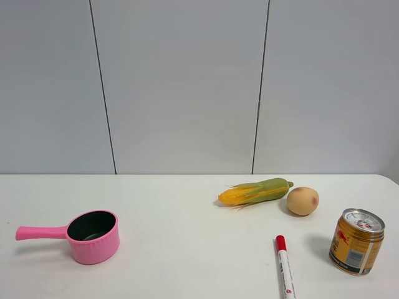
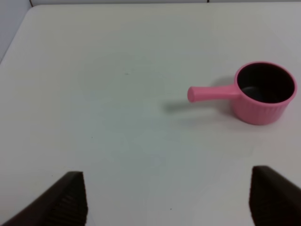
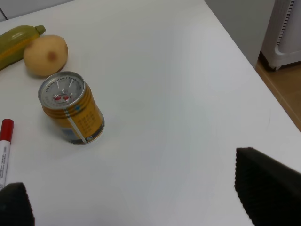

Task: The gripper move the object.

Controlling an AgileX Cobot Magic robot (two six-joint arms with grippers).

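The gold-yellow drink can [image 1: 356, 242] with a silver top stands upright at the right front of the white table; it also shows in the right wrist view [image 3: 71, 108]. Neither gripper shows in the exterior high view. My right gripper [image 3: 136, 202] is open, its black fingertips [image 3: 268, 188] spread wide, with the can apart from it and off to one side. My left gripper [image 2: 169, 200] is open and empty over bare table, its black fingertips [image 2: 66, 200] far apart.
A pink saucepan [image 1: 87, 235] sits at the left front, also in the left wrist view [image 2: 256, 92]. A corn cob [image 1: 255, 191] and a tan potato [image 1: 302, 200] lie behind the can. A red-capped marker [image 1: 284, 265] lies left of the can. The table's right edge [image 3: 263, 89] is near.
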